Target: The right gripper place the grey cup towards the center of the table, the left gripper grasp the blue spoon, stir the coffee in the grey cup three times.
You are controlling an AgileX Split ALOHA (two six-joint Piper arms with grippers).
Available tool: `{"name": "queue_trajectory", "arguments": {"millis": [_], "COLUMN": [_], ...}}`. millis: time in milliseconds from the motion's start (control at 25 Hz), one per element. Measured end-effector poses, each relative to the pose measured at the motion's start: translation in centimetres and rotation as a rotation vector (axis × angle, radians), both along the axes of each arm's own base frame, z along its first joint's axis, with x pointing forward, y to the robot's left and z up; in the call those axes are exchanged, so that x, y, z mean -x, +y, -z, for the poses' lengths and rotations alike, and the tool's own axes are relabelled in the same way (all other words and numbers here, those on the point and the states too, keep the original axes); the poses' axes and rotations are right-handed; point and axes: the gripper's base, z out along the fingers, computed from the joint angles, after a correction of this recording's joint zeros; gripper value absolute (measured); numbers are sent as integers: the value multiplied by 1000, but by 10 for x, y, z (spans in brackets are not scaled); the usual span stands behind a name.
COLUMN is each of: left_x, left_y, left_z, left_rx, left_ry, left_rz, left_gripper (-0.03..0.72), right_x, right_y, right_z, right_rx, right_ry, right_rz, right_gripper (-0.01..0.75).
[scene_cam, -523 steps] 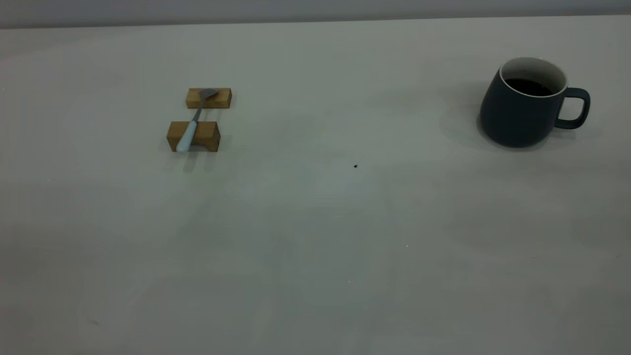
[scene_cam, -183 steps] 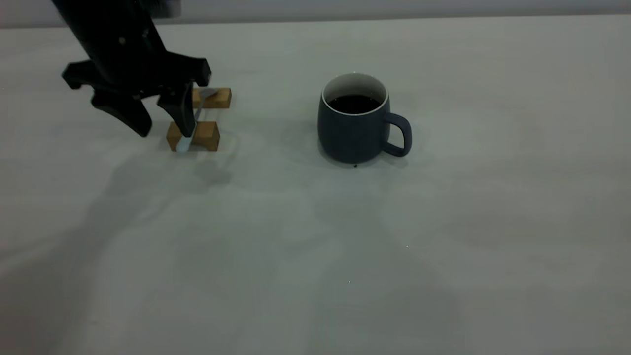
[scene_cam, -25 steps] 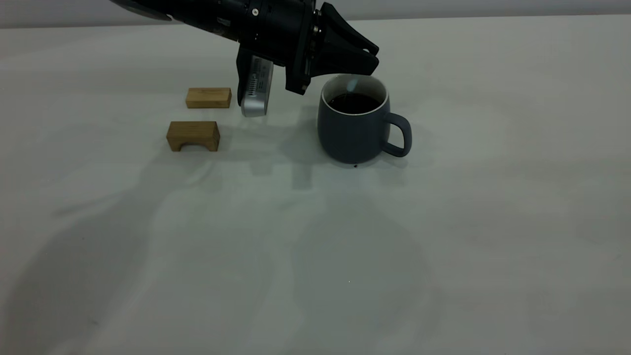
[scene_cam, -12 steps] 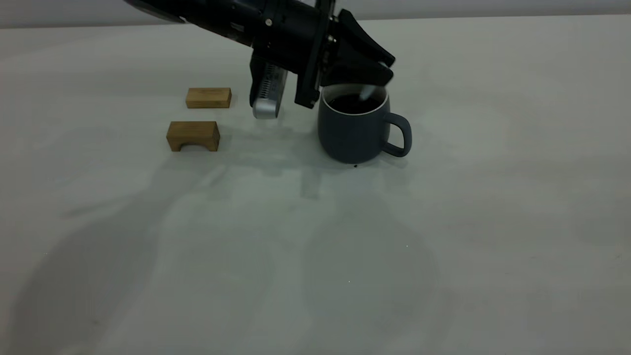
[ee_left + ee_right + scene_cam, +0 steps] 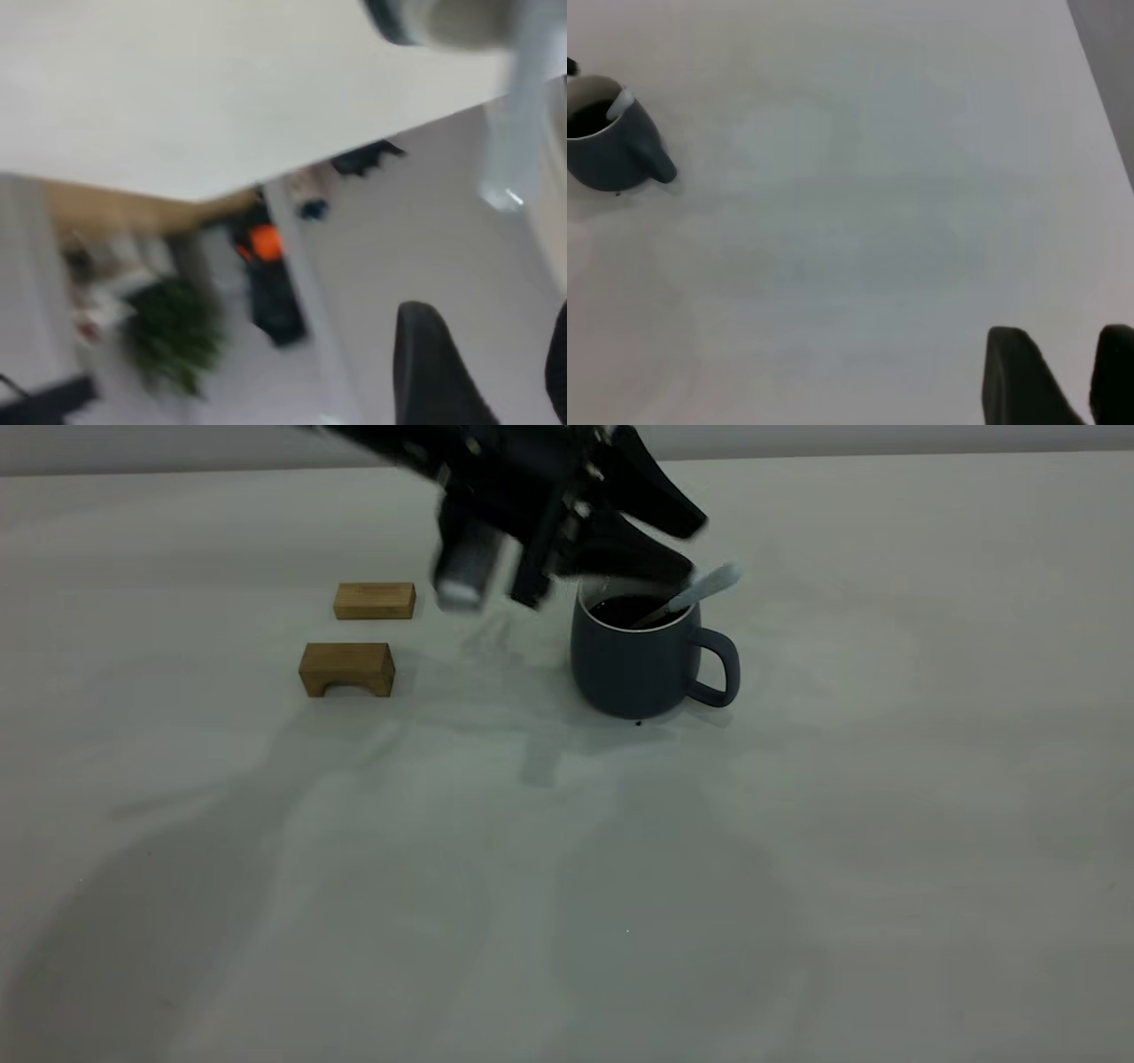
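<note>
Spoon (image 5: 700, 591) now leans free in cup (image 5: 638, 660) at desk (image 5: 567, 868) centre, released; left pincer (image 5: 678, 540) open, lifting off. Stirring looks finished. Right pincer (image 5: 1076, 376) parked well away, slightly parted.

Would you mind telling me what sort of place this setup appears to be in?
Probably an indoor lab or office. A plain pale table holds only a grey cup and two wooden blocks; the left wrist view shows a potted plant beyond its edge.
</note>
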Motion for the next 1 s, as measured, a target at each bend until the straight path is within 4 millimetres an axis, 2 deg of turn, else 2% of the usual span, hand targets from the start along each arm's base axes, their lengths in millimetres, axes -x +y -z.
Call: {"name": "queue_trajectory", "arguments": {"millis": [320, 480, 600, 720, 840, 1000], "left_x": [17, 34, 54, 71, 91, 127], "left_y": [49, 83, 111, 132, 150, 167], "left_z": [-99, -157, -201, -245, -278, -308], "left_rx": [-442, -732, -942, -1115, -1255, -1332], "left_ry": [-408, -578, -647, -775, -853, -951], "left_rz": [394, 570, 699, 716, 706, 746], "left_gripper": [398, 400, 400, 400, 400, 400], "right_x": [0, 0, 0, 0, 0, 0], "right_y": [0, 0, 0, 0, 0, 0], "right_z": [0, 0, 0, 0, 0, 0], "right_rx": [-1, 0, 0, 0, 0, 0], "right_ry": [0, 0, 0, 0, 0, 0], "right_rz": [0, -1, -1, -1, -1, -1], "right_gripper": [239, 239, 239, 239, 239, 239]}}
